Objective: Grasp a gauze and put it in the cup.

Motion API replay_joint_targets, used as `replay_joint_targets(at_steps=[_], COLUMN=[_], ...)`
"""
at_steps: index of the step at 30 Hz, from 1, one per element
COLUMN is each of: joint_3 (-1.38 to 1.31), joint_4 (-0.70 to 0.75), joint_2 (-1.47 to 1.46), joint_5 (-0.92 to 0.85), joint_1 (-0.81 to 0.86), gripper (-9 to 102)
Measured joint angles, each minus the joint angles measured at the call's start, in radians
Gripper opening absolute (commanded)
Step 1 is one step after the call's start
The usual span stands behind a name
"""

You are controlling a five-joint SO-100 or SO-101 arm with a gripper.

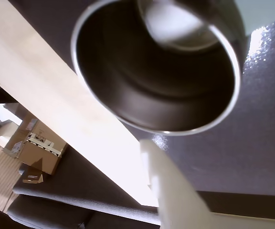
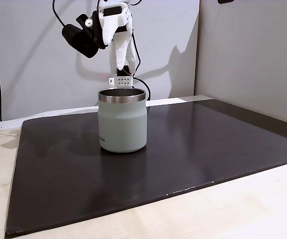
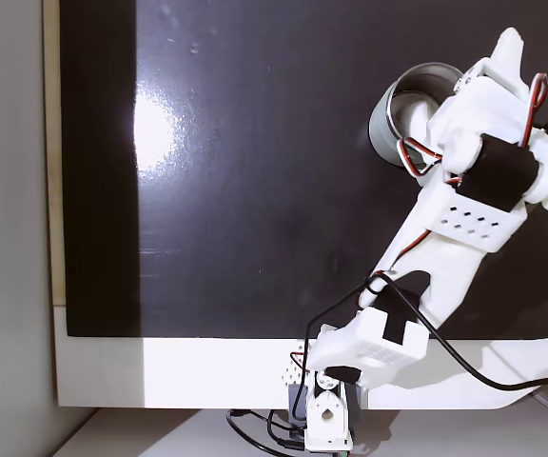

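A: Cup [image 2: 122,127]? 
B: Mint cylinder, shiny steel rim, upright on glossy black mat [image 2: 193,149]. Gripper [image 2: 121,74] hung right above its mouth.
A: Jaws? Gauze?
B: Jaws open. Couldn't tell the gauze.

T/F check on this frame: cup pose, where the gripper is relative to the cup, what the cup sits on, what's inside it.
1. The cup stands upright on the dark mat. True.
2. The gripper is down at mat level beside the cup's base. False: in a fixed view it hangs above the cup's steel rim.
3. The cup lies tipped on its side. False: its open mouth faces up, and the wrist view looks down into it.
4. In the wrist view a pale blurred shape shows inside the cup near its bottom. True; too blurred to say whether it is the gauze.
5. The mat is white. False: it is dark, lying on a pale tabletop.
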Motion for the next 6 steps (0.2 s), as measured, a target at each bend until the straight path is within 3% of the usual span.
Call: replay_joint_targets(at_steps=[6], joint_3=[0.000], joint_4=[0.000], joint_2=[-0.002], joint_5=[0.003], joint_1=[0.000], gripper=[44])
